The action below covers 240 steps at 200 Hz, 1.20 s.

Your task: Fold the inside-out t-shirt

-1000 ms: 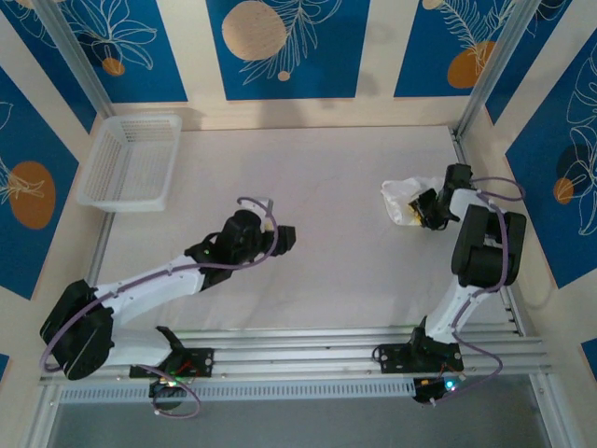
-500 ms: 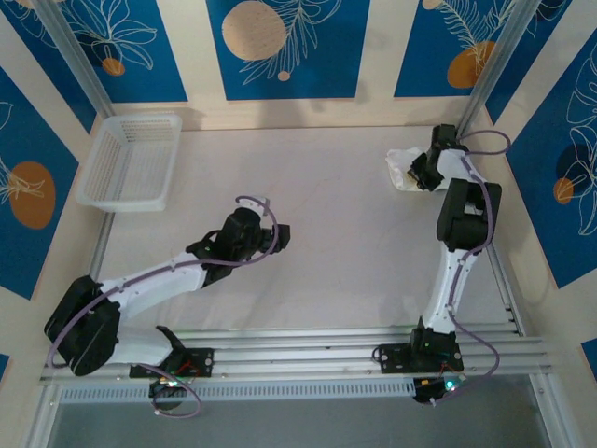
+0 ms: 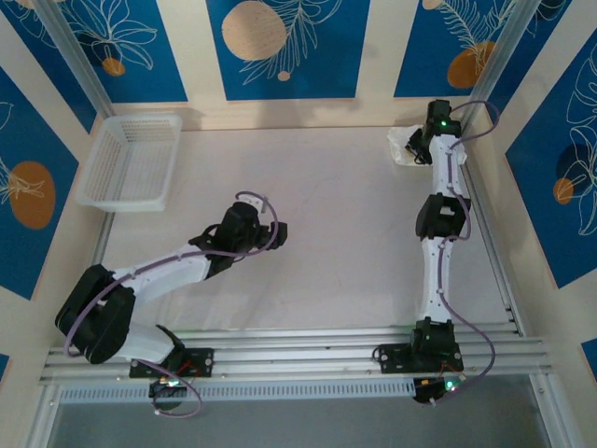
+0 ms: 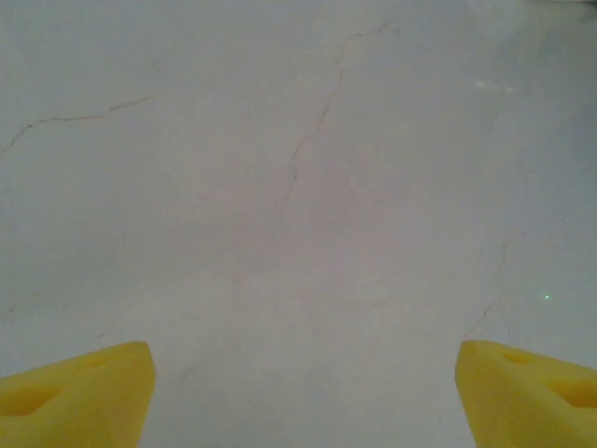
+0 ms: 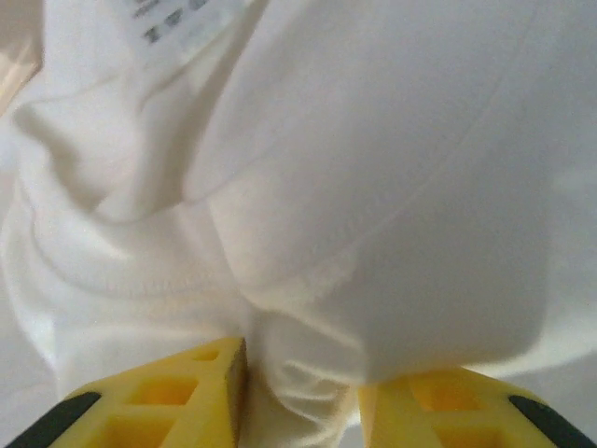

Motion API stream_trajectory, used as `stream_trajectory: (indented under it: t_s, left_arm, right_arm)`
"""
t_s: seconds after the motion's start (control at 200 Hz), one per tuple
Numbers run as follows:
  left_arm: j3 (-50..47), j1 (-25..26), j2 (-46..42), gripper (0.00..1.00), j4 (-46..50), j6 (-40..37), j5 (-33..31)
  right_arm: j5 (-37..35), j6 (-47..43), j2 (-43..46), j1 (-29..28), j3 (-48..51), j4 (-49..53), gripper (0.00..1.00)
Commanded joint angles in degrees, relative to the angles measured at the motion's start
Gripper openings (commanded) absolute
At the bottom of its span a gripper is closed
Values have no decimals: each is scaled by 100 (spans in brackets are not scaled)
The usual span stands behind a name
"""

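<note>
You're seeing little of the t-shirt (image 3: 401, 147), bunched at the far right corner of the table (image 3: 326, 187), farther back than before. Cloth is sitting between the fingers of the right gripper (image 5: 298, 378), and you cannot tell if they are clamping it; the left gripper (image 4: 303, 373) is gaping wide.

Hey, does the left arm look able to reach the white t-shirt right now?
Probably not. The t-shirt is bunched in the far right corner, across the table from the left claw, and the right claw straddles it.
</note>
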State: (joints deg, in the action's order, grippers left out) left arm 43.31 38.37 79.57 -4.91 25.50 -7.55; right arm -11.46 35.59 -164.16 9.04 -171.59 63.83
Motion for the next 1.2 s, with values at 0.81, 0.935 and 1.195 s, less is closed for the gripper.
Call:
stream_trajectory:
  t_s: [0.81, 0.935, 1.195]
  left_arm:
    - [-2681, -1597, -3404, 99, -1123, -2647, -2411]
    - [-2767, -2059, -2499, 99, -2074, -2791, -1906]
    - [-2238, -3041, 481, 99, -4425, -2902, -604]
  right_arm:
    - [20, -1620, 9755, -539, 13697, -7372, 90]
    - [-165, -2480, 9206, -939, 14943, -9877, 93]
    - [514, -2637, 7591, -713, 15149, -11887, 98]
